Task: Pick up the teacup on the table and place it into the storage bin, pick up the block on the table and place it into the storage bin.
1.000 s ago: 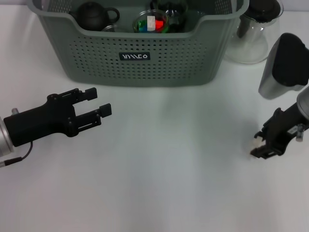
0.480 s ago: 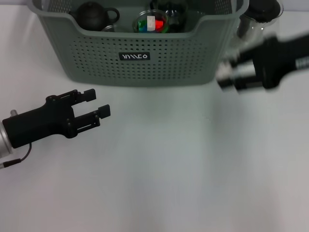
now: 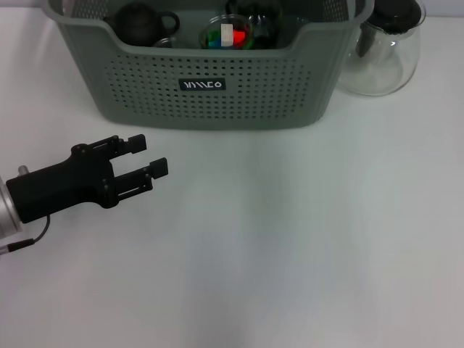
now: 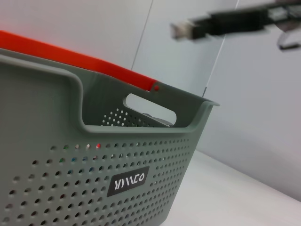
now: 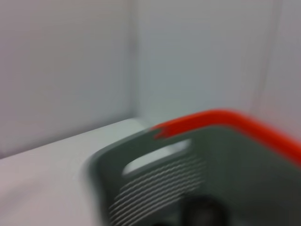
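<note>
Storage bin (image 3: 210, 94) already holds a coloured block (image 3: 226, 35); desk (image 3: 290, 239) looks bare. Left gripper (image 3: 148, 161) fingers wide, empty. Right gripper fingers: can't tell.

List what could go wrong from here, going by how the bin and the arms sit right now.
1. The right gripper shows only in the left wrist view, blurred, high above the grey-green perforated plastic storage bin; a fast descent might hit the black teapot or the small glass cup with coloured blocks inside.
2. The clear glass pitcher with black lid stands close beside the bin's right wall, so a swinging arm could tip it.
3. The open left gripper hovers near the bin's front wall.
</note>
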Controlling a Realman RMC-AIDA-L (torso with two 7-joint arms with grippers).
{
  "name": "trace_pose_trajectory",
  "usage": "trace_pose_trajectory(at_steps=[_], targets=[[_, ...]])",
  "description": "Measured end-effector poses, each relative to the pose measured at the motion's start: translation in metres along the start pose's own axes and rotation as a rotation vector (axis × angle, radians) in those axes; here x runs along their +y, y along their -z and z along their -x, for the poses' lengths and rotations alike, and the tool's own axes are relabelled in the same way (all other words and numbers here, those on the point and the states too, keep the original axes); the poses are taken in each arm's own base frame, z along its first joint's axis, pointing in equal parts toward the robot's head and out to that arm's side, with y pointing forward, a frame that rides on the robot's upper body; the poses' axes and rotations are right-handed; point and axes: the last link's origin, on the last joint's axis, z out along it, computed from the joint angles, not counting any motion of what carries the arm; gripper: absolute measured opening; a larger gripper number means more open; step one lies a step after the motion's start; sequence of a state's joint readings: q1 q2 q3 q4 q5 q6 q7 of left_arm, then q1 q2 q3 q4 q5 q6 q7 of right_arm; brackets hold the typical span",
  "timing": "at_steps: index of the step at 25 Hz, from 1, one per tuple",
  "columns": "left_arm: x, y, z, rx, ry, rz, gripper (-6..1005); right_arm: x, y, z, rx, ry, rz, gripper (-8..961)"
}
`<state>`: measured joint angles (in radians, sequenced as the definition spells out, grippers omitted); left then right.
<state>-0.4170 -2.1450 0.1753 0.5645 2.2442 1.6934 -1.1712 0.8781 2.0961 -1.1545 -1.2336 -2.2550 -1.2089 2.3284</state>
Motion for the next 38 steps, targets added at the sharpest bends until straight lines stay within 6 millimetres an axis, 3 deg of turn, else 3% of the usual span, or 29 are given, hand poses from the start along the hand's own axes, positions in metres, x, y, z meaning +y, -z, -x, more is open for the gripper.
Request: trace_pose_trajectory(at_steps=[4, 6, 12, 23, 38], targets=[[0.001, 0.000, 0.001, 0.001, 0.004, 0.001, 706, -0.004, -0.038, 0.026, 0.078, -0.033, -0.105, 447], [0.001, -0.001, 0.001, 0.002, 0.006, 0.001, 706, -0.007, -0.059, 0.030, 0.147, -0.050, -0.141, 446], [0.002, -0.004, 0.001, 0.006, 0.013, 0.011, 707, -0.003, -0.094, 0.023, 0.229, -0.051, -0.175, 446], [0.002, -0.004, 0.001, 0.001, 0.013, 0.014, 707, 0.001, -0.107, -0.006, 0.295, -0.069, -0.174, 447], [0.002, -0.001, 0.002, 0.002, 0.012, 0.005, 708, 0.004, -0.113, -0.009, 0.296, -0.039, -0.189, 447]])
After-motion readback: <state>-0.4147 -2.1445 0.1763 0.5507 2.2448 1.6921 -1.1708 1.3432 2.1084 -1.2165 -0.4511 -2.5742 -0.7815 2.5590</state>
